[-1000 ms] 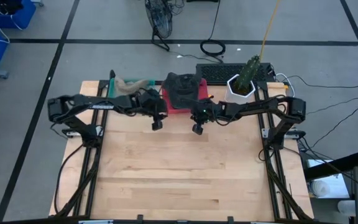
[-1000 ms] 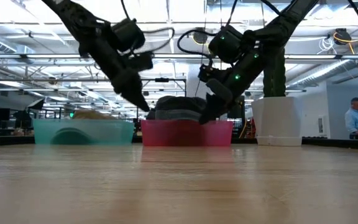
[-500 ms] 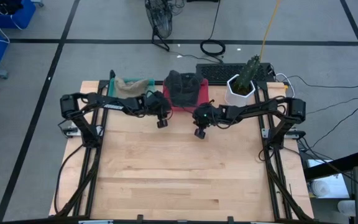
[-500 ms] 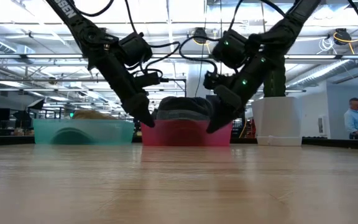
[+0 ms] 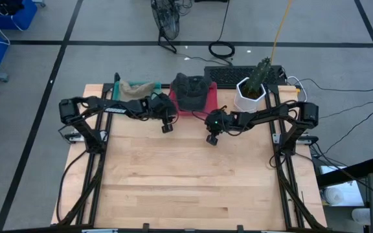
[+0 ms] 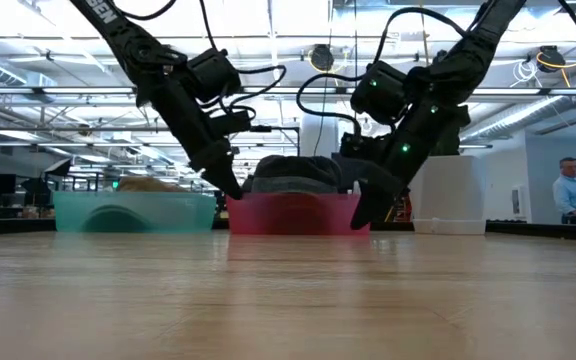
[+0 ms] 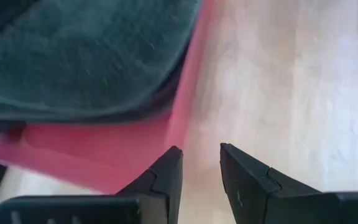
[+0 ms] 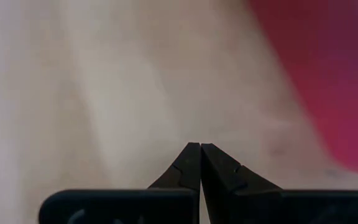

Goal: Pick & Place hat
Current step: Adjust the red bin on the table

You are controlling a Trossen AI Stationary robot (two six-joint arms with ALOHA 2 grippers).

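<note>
The dark hat (image 5: 191, 91) lies heaped in the red bin (image 5: 206, 107) at the far edge of the bench (image 5: 186, 181), beside a teal bin (image 5: 118, 94) and a white plant pot (image 5: 245, 97). The left gripper (image 7: 199, 171) hangs just at the red bin's near corner, its fingers (image 7: 166, 174) set narrowly apart and holding nothing; to lift the hat well it should, by judgement, reach over the rim and pinch a raised fold of cloth, not the bin wall. The right gripper (image 5: 212, 138) hovers over bare wood nearby, its fingers (image 8: 191, 163) pressed together, empty.
</note>
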